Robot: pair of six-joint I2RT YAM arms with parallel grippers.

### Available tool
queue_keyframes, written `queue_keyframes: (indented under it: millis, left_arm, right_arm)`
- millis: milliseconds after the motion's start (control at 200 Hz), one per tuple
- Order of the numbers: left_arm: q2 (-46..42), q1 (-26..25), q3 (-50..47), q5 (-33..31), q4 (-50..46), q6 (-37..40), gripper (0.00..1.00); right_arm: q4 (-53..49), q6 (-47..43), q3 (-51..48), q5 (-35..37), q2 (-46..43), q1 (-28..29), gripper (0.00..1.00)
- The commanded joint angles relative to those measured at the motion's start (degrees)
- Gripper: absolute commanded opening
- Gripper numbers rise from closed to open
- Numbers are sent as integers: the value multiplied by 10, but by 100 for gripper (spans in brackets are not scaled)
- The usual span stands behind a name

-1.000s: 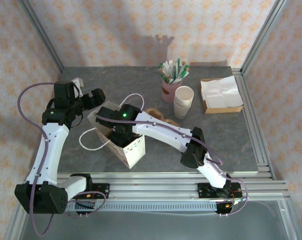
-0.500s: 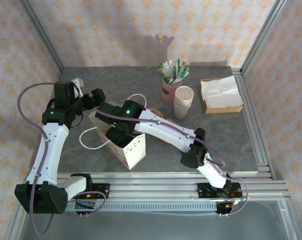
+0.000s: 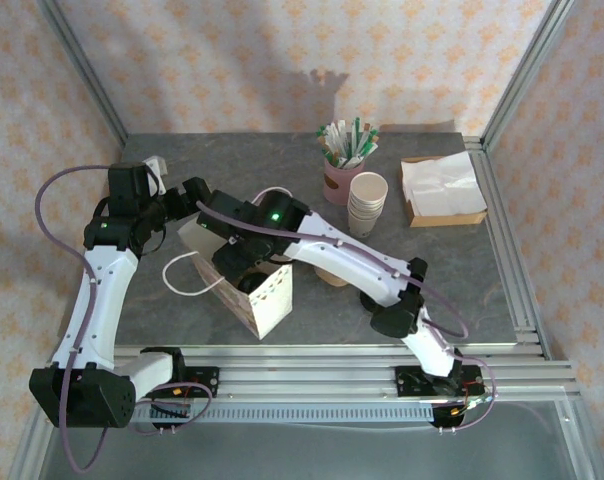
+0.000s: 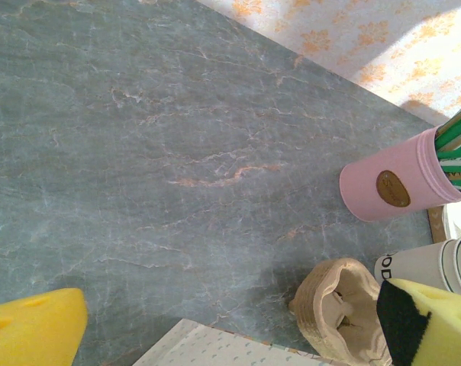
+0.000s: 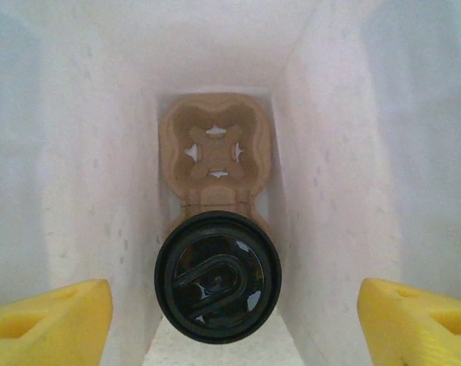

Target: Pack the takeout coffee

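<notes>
Your left gripper (image 4: 230, 326) hovers at the paper bag's (image 3: 270, 298) far rim, pads spread wide, holding nothing. Your right gripper (image 5: 232, 320) points down into the bag, fingers parted. The takeout coffee (image 5: 217, 286) stands free below it, in the pulp carrier (image 5: 215, 145).

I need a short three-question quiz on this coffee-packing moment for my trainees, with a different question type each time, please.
1. True or false: the black-lidded paper coffee cup stands inside the white paper bag.
2. The right gripper's jaws are: A) shut on the cup, B) open, C) shut on the bag.
3. Fill in: the far slot of the brown moulded-pulp cup carrier is ___.

Key: 1 true; 2 B; 3 empty.
</notes>
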Motion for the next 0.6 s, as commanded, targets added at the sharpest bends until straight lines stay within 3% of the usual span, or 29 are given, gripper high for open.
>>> queue_keyframes:
  millis: [0, 596]
  left_arm:
    - [-4, 3, 8, -10, -12, 14, 99]
    - [-2, 4, 9, -10, -14, 14, 99]
  right_arm:
    - [-1, 4, 18, 29, -43, 3, 82]
    - [31, -2, 12, 28, -109, 3, 78]
